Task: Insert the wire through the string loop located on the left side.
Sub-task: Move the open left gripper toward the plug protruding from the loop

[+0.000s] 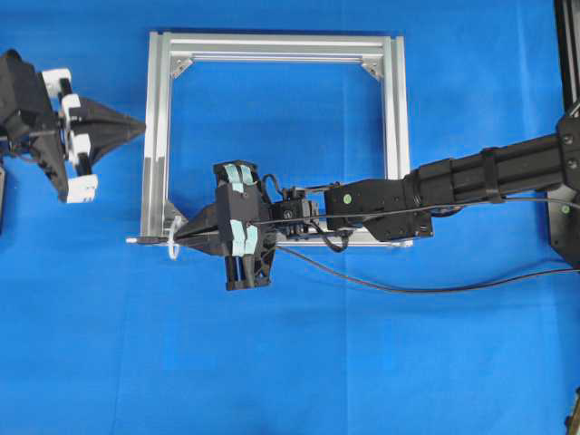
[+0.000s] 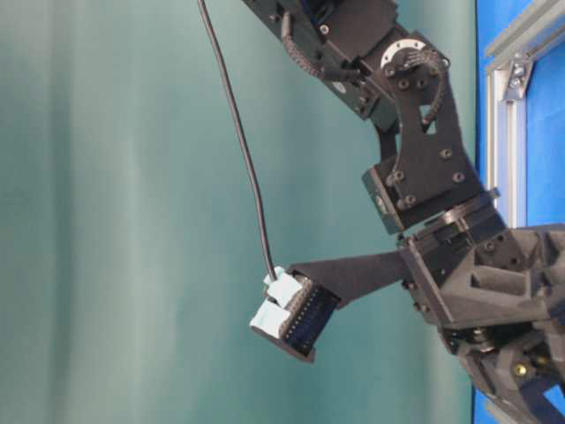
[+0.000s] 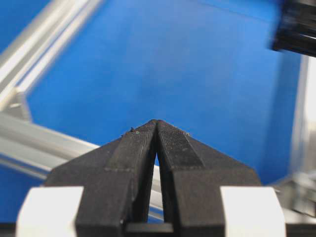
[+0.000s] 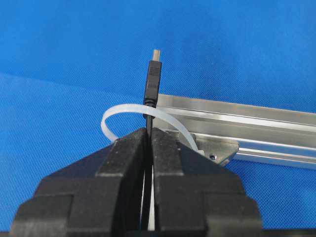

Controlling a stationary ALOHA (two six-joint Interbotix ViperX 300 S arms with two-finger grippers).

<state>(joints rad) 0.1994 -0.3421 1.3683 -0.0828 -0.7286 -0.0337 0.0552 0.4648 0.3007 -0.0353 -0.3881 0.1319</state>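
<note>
Wire threaded through the loop at the frame's near-left corner.
Overhead: the right gripper (image 1: 181,237) clamps the wire (image 1: 426,290), tip past the string loop (image 1: 172,246) on the frame (image 1: 394,118); open blue table (image 1: 290,362) below. Left wrist: left gripper (image 3: 156,123) closed, empty. Right wrist: plug pokes beyond the loop.

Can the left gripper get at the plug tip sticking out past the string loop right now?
Probably yes. The left gripper sits shut, up and left of the tip, with bare blue cloth around it; only the frame lies near. It must open first.
</note>
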